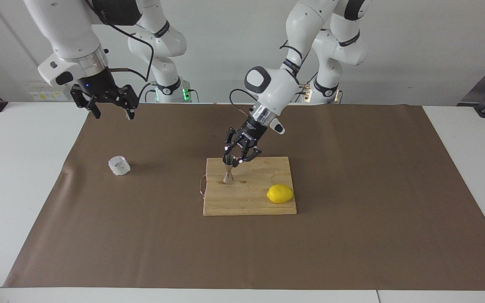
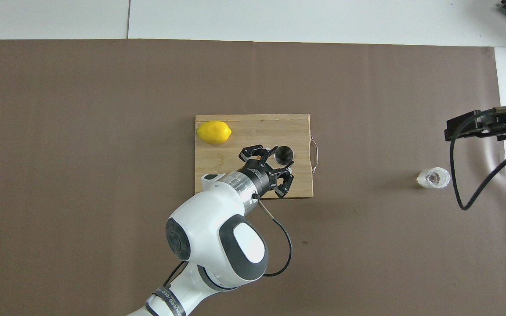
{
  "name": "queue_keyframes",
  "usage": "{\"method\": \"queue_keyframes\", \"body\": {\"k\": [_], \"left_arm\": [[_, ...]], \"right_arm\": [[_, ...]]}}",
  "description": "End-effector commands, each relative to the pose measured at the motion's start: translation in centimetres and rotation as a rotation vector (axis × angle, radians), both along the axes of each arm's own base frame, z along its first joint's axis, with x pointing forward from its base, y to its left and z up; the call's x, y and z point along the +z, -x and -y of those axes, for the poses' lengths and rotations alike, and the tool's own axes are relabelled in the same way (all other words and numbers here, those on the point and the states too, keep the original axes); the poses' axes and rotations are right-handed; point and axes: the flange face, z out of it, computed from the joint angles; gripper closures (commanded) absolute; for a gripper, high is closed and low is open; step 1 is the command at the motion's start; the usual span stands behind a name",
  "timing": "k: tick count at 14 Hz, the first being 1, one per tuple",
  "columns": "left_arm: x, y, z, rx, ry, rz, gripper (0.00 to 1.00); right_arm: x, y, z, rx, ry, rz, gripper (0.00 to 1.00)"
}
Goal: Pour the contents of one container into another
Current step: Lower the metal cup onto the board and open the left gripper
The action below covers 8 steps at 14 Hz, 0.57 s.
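The steel jigger [image 1: 228, 170] stands upright on the wooden cutting board [image 1: 251, 204], near the edge that faces the right arm's end. It also shows in the overhead view [image 2: 284, 154]. My left gripper [image 1: 230, 159] is shut on the jigger's upper cone, also seen from overhead [image 2: 282, 159]. The clear faceted cup [image 1: 119, 165] sits alone on the brown mat toward the right arm's end, also in the overhead view [image 2: 433, 178]. My right gripper [image 1: 113, 112] is open and waits in the air over the mat's side edge at the right arm's end, apart from the cup.
A yellow lemon [image 1: 280, 193] lies on the board's corner toward the left arm's end, farther from the robots than the jigger. The board [image 2: 253, 127] has a wire handle [image 2: 315, 153] on the cup's side. The brown mat [image 1: 352, 235] covers the table.
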Motion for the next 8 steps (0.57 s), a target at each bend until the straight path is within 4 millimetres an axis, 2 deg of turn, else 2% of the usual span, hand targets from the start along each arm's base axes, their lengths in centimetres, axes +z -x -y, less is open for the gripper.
{"method": "queue_keyframes", "body": {"k": [1, 2, 3, 4, 5, 6, 8], "left_arm": [[-1.04, 0.15, 1.05, -0.012, -0.029, 0.019, 0.96], [-1.02, 0.14, 1.07, -0.014, -0.031, 0.021, 0.91], [-1.01, 0.14, 1.08, -0.016, -0.032, 0.023, 0.82], [-1.07, 0.16, 1.05, -0.016, -0.033, 0.022, 0.64], [-1.1, 0.18, 1.06, -0.013, -0.03, 0.018, 0.25], [-1.02, 0.08, 1.0, -0.009, -0.028, 0.018, 0.0], [-0.36, -0.07, 0.9, -0.006, -0.022, 0.027, 0.0]], "right_arm": [[0.05, 0.64, 0.15, -0.001, 0.0, -0.01, 0.0], [0.05, 0.64, 0.06, -0.001, 0.0, -0.01, 0.0], [0.05, 0.64, 0.15, -0.002, 0.0, -0.01, 0.0], [0.05, 0.64, 0.15, -0.002, 0.0, -0.01, 0.0], [0.05, 0.64, 0.15, -0.002, 0.0, -0.01, 0.0], [0.05, 0.64, 0.15, -0.002, 0.0, -0.01, 0.0], [0.04, 0.65, 0.32, -0.005, 0.0, -0.011, 0.0]]}}
